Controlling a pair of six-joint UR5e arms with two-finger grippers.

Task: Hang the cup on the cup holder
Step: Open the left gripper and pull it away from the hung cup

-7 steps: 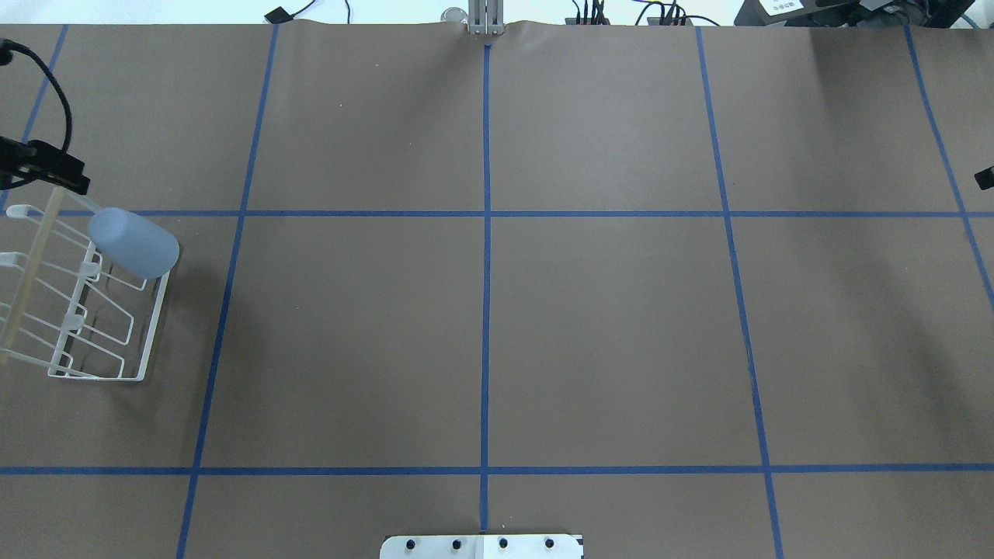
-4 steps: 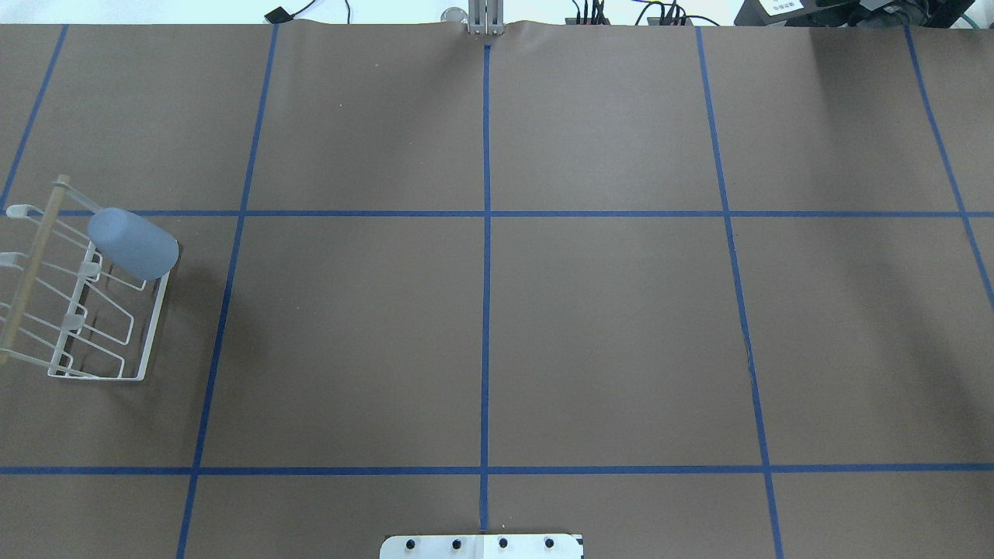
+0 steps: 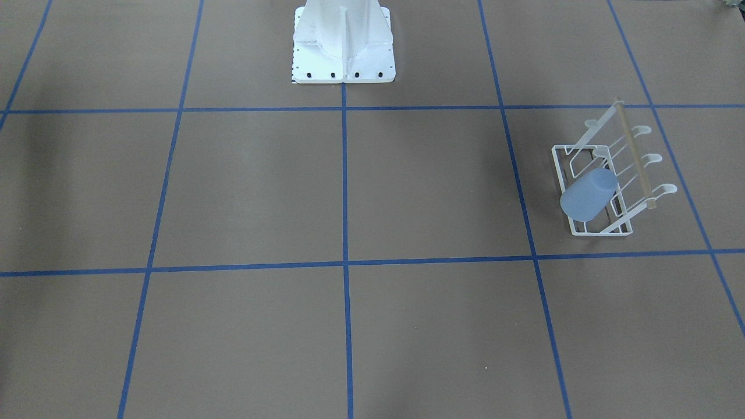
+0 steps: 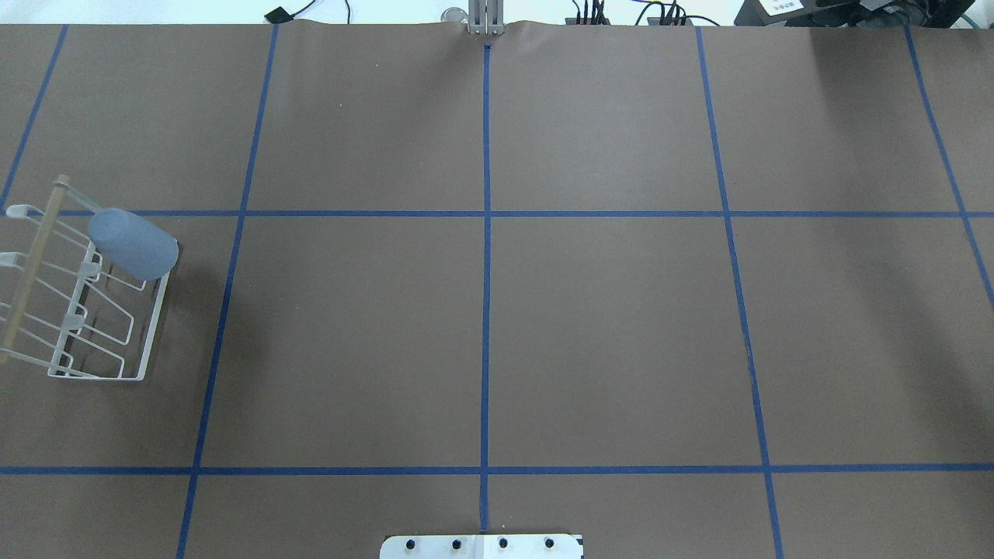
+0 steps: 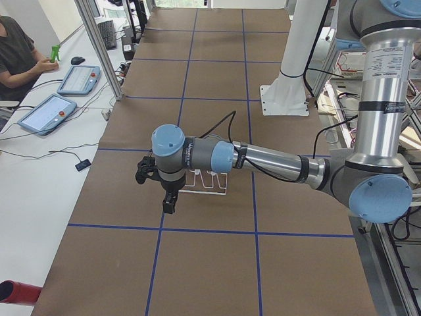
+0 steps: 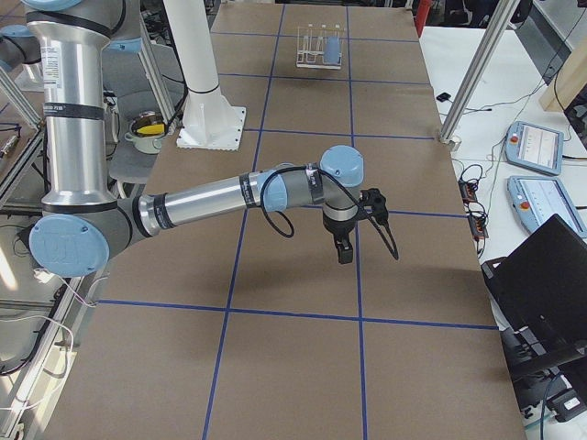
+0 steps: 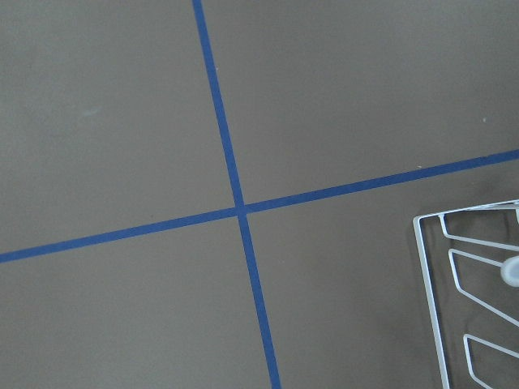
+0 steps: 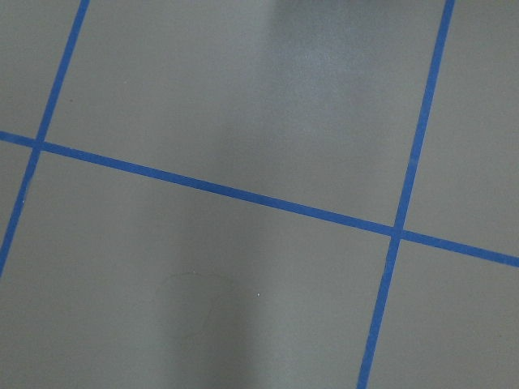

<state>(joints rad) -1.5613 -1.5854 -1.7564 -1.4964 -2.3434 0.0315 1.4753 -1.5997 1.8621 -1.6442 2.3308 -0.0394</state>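
Note:
The pale blue cup point(image 4: 132, 244) hangs mouth-down and tilted on a far-end peg of the white wire cup holder point(image 4: 146, 341), at the table's left edge. Both also show in the front view: the cup point(image 3: 588, 195) and the cup holder point(image 3: 593, 231) with its tan wooden bar point(image 3: 635, 157). The left wrist view shows only a corner of the holder's base frame point(image 7: 430, 284). My left gripper point(image 5: 169, 205) hangs off to one side of the holder, clear of it; I cannot tell whether it is open or shut. My right gripper point(image 6: 345, 253) hangs over the table far from the holder; I cannot tell its state.
Blue tape lines divide the brown table. The robot's white base plate point(image 4: 481, 546) sits at the near middle edge. An operator point(image 5: 20, 52) sits beyond the far edge with tablets point(image 5: 47, 112). Cables lie along that edge.
One second ago the left gripper was at the overhead view's left edge by the holder's far end; it has since left that view. The cup and holder have not moved.

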